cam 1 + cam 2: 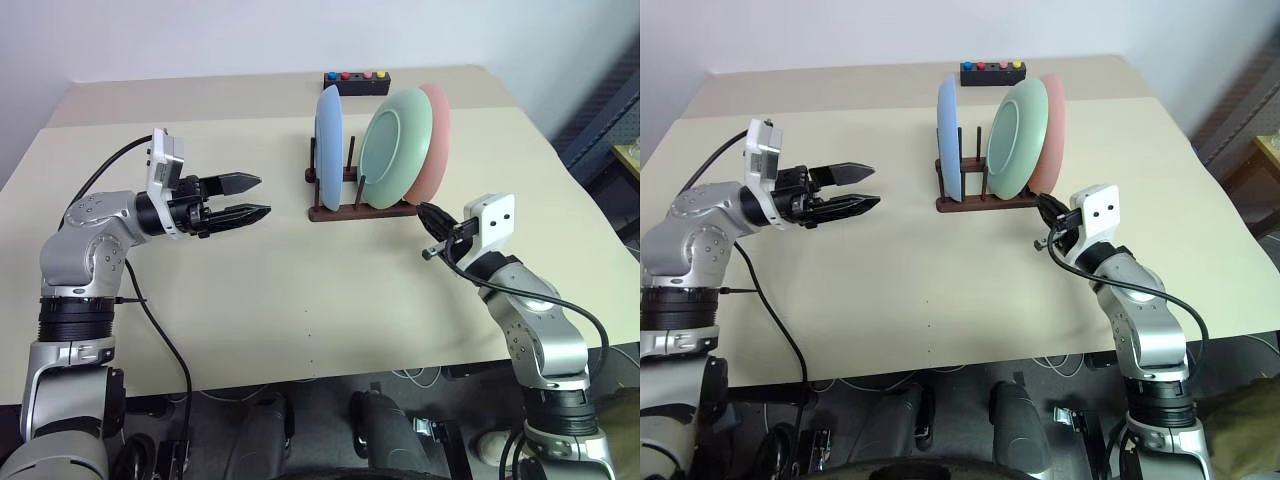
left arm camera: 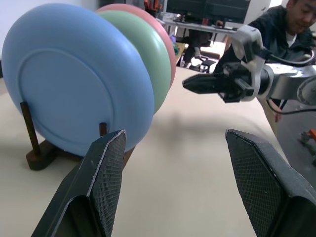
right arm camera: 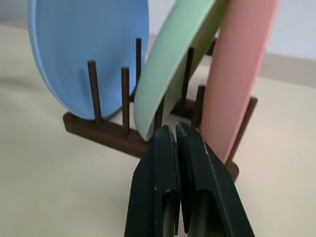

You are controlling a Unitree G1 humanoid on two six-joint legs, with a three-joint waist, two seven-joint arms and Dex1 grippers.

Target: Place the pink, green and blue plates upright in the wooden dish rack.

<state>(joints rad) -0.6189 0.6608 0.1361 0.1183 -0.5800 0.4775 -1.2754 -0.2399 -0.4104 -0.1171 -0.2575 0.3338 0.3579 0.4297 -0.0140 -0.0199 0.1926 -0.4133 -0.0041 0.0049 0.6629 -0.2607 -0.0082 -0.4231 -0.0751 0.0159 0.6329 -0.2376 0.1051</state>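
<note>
Reddish-brown wooden dish rack [image 1: 345,205] holds three upright plates — left tool [image 1: 243,197] apart, right tool [image 1: 428,222] pressed together.

Bright, even light with soft shadows under the wooden dish rack [image 1: 360,209]; near gripper fingers [image 2: 101,182] slightly blurred.

A pale beige tabletop [image 1: 300,300] spans the scene — its far edge meets a plain light wall [image 1: 200,35]. A small black box with coloured buttons [image 1: 355,81] sits at that far edge. Past the tabletop's right edge, a seated person in dark clothing [image 2: 289,22] — cluttered desks behind.
</note>
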